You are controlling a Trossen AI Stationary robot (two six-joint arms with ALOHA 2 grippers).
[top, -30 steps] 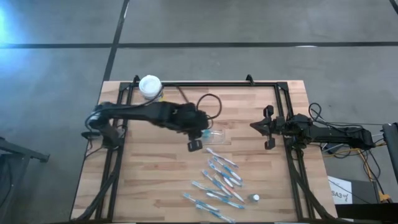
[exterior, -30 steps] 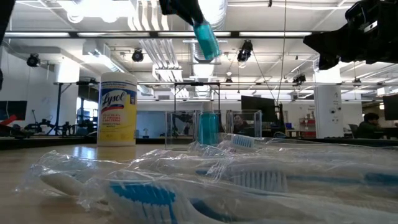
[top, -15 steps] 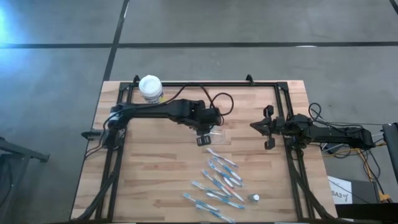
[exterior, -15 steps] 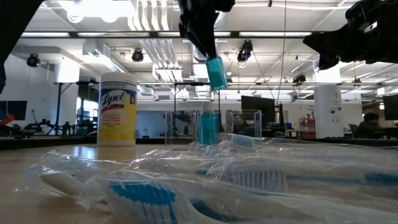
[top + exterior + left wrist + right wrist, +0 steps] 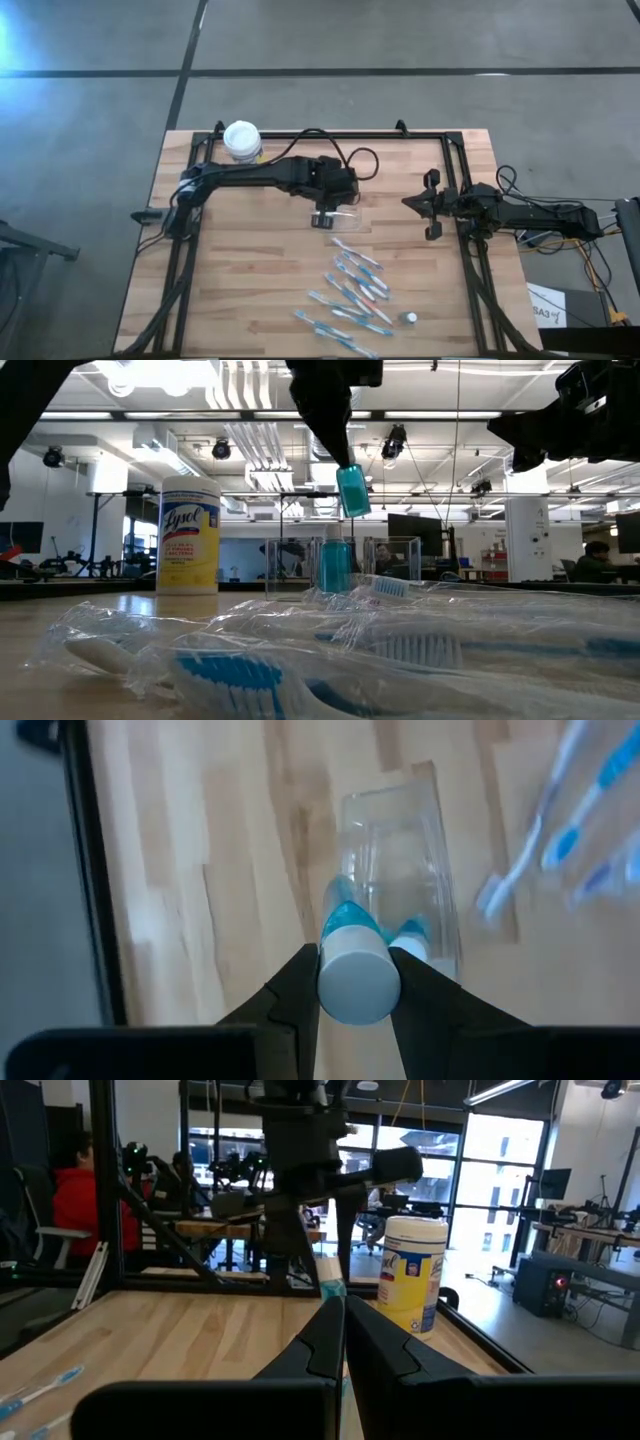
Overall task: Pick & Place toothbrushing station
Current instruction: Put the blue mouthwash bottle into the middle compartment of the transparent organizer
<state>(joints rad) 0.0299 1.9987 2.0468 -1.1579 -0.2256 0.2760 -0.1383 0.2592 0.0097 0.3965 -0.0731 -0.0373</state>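
Observation:
My left gripper (image 5: 322, 217) is shut on a small teal tube with a white round cap (image 5: 358, 982), held above a small clear plastic container (image 5: 400, 860) on the table's middle. Another teal tube (image 5: 411, 934) stands in that container, which also shows in the low view (image 5: 340, 568). Several blue-and-white toothbrushes (image 5: 352, 292) in clear wrappers lie on the table toward its near edge, with a tiny white tube (image 5: 410, 318) beside them. My right gripper (image 5: 407, 203) is shut and empty at the table's right. My left gripper pinches the tube between its two fingers (image 5: 300, 995), on its sides at the white-capped end (image 5: 357, 960). The fingers come from above, pointing down. The teal body (image 5: 352, 490) hangs below the fingers, slightly tilted, clear of the container and the table.
A yellow canister with a white lid (image 5: 241, 140) stands at the table's far left corner. A black frame (image 5: 330, 134) runs along the table's far and side edges. Bare wood (image 5: 250, 280) lies left of the toothbrushes.
My left gripper has gone a little toward the table's right edge and down toward the clear container, still shut on the tube. The tube has come lower and stands more upright over the container.

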